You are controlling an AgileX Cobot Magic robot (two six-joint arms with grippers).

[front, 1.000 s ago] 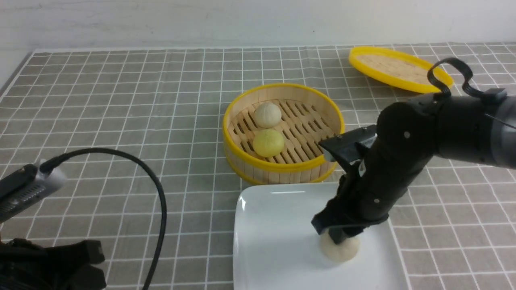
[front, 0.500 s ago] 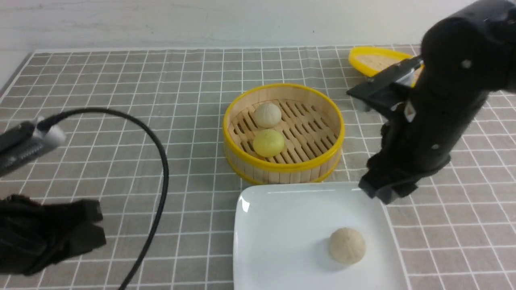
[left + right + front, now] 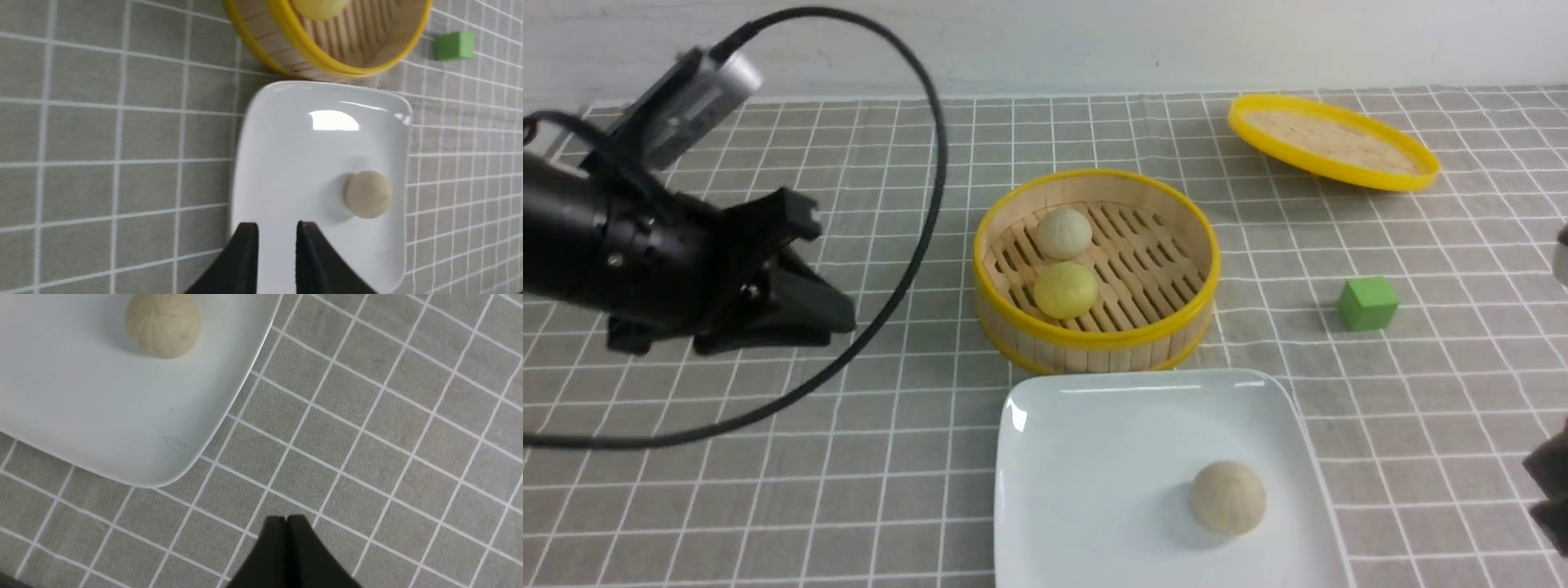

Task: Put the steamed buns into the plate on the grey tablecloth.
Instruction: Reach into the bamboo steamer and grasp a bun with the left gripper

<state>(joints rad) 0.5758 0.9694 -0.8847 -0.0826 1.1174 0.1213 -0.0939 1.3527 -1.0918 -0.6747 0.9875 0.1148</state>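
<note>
One beige bun (image 3: 1227, 498) is laid on the white plate (image 3: 1094, 441) on the grey tablecloth (image 3: 890, 204), an off-white bun (image 3: 1063, 232) and a yellow bun (image 3: 1066, 289) are held in the bamboo steamer (image 3: 1094, 336) just behind it, the left tool (image 3: 278, 227) is seen slightly parted and empty, and the right tool (image 3: 287, 519) is clenched on nothing.

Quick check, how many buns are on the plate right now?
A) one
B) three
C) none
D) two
A: a single beige bun lies on the plate, while the white bun and the yellow bun sit in the steamer basket.
</note>
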